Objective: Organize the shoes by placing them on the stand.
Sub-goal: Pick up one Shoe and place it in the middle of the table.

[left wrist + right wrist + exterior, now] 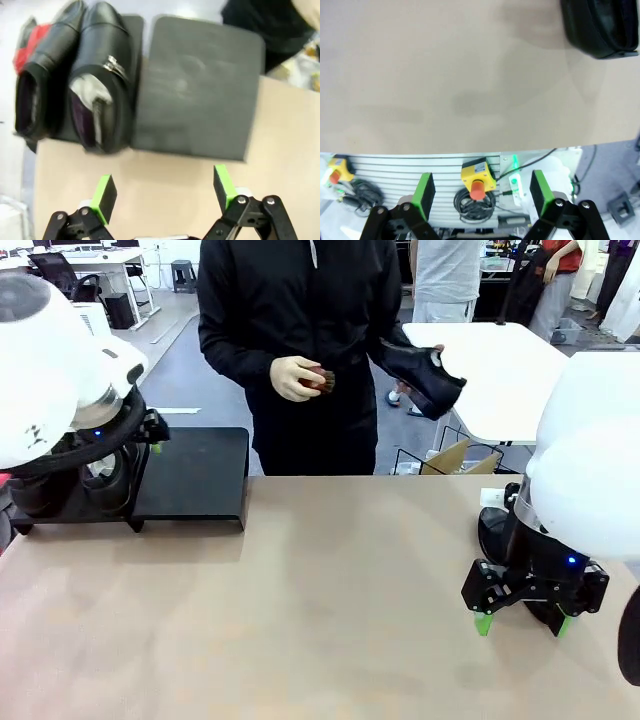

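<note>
Front view: tan table (300, 620), perhaps office.

I see the middle of the tabletop (330, 610) bare and open for passing. The stand (200, 90) has its right half free; two shoes (102, 75) side by side fill its left end. Another shoe (600, 22) sits near my right tool (523, 625), crowding that corner of the tabletop.

Robotics laboratory in an open-plan workroom: white robot arms (590, 460) stand at a beige table (330, 620), yellow emergency-stop boxes (476, 176) and coiled cables (470, 205) lie below its edge, desks (100, 258) with office chairs (55, 272) behind.
</note>
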